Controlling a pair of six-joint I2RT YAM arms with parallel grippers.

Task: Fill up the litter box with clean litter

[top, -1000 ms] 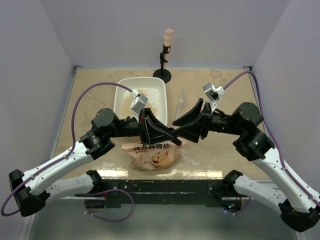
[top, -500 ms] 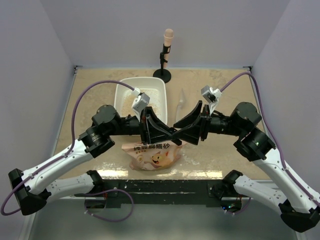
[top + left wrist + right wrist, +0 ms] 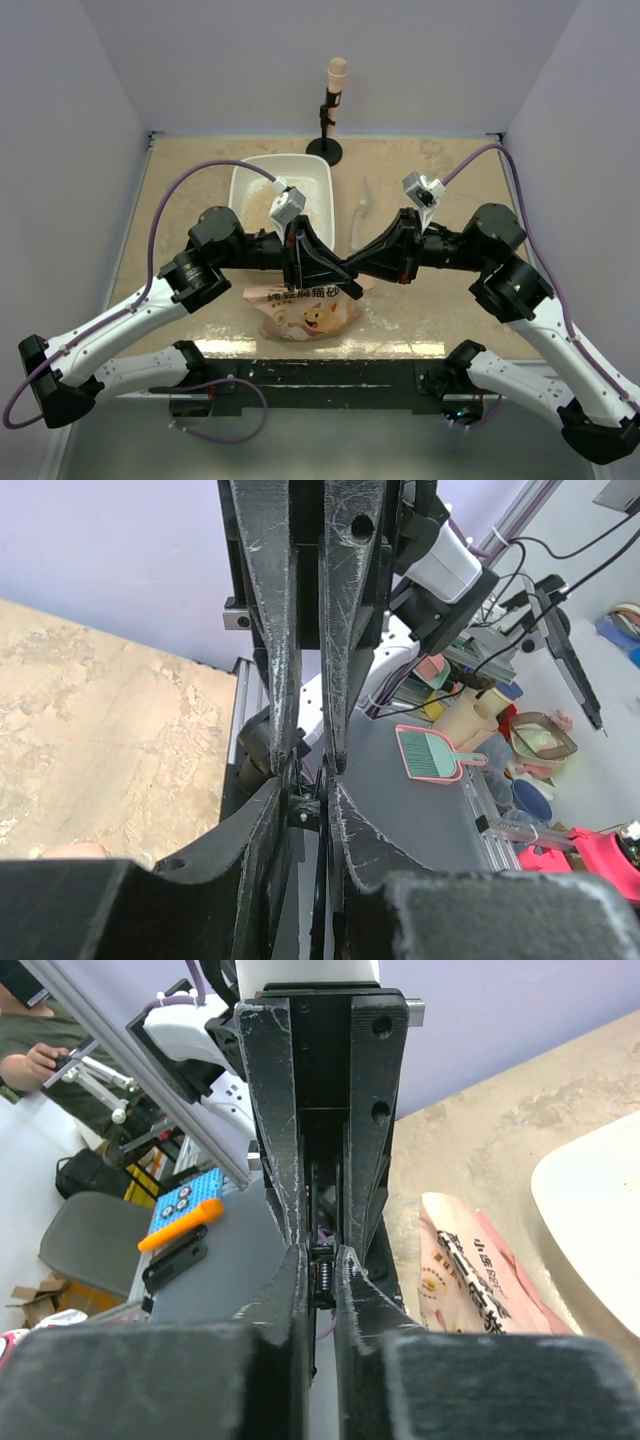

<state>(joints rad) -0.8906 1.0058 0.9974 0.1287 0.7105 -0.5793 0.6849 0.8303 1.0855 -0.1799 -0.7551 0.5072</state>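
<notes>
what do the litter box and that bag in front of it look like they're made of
The litter box looks like smooth white moulded plastic: its colour is uniform and its rim and corners are rounded. The bag seems to be thin printed plastic film, perhaps laminated: it is creased and slightly glossy, with printed characters.

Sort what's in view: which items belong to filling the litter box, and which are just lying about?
Job: litter box; clean litter in it; litter bag.
Lying about: black stand with peach tip; clear plastic item.
</notes>
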